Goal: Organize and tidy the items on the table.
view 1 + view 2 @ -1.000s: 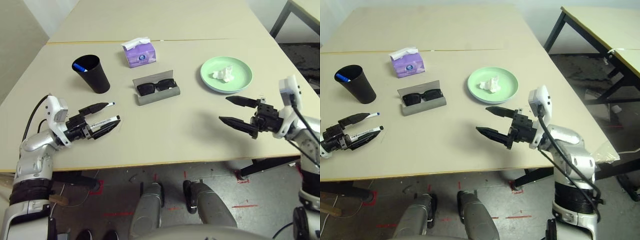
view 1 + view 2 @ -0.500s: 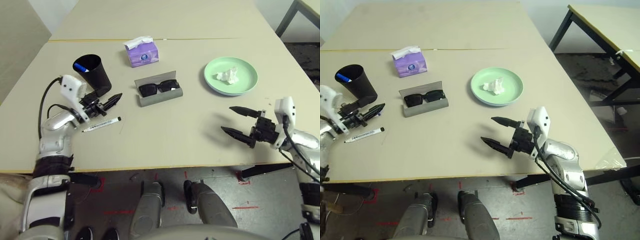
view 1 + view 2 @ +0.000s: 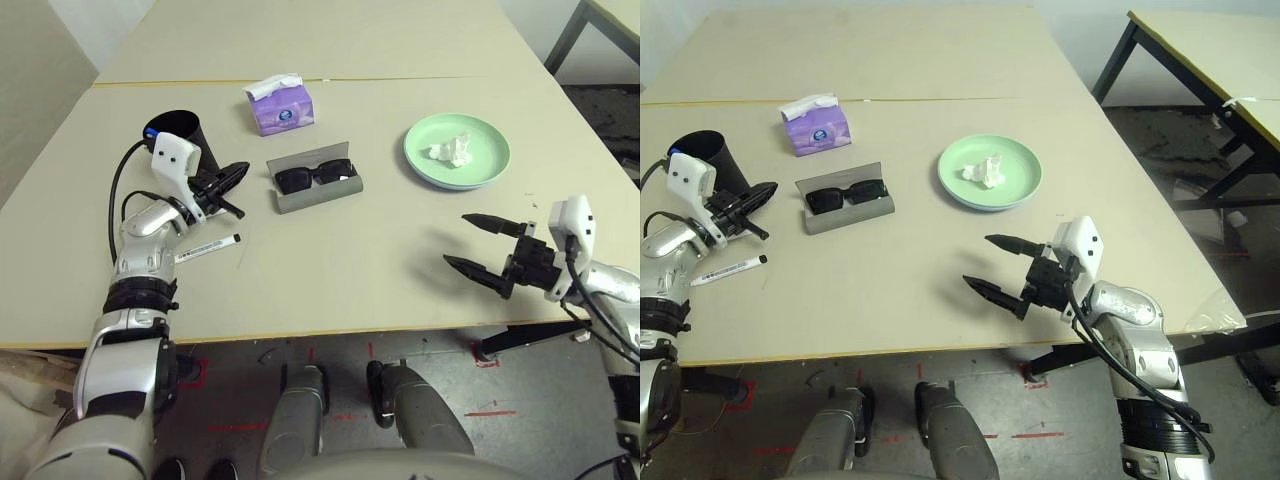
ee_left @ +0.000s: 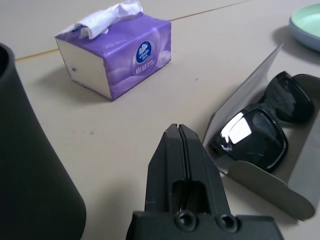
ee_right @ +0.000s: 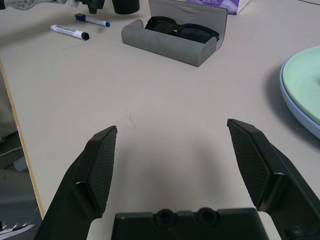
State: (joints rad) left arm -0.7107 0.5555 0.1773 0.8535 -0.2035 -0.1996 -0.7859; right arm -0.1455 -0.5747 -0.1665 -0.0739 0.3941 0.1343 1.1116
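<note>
Right gripper [image 3: 455,240] open, over bench [image 3: 330,270] near edge, right half. Left gripper [image 4: 181,125] closed, empty. Black-cap marker [image 5: 70,32] near left corner; blue-cap just behind, probably flat. Shades [image 3: 314,176] in case [image 3: 318,192], mid-bench.

Pale wall [image 3: 1080,15] beyond the bench [image 3: 330,285]. Grey concrete floor [image 3: 345,380] on the near side, red tape marks [image 3: 1038,435] on it. Second table [image 3: 1220,50] at far right, dark metal legs [image 3: 1113,62] (pale top, same look).
</note>
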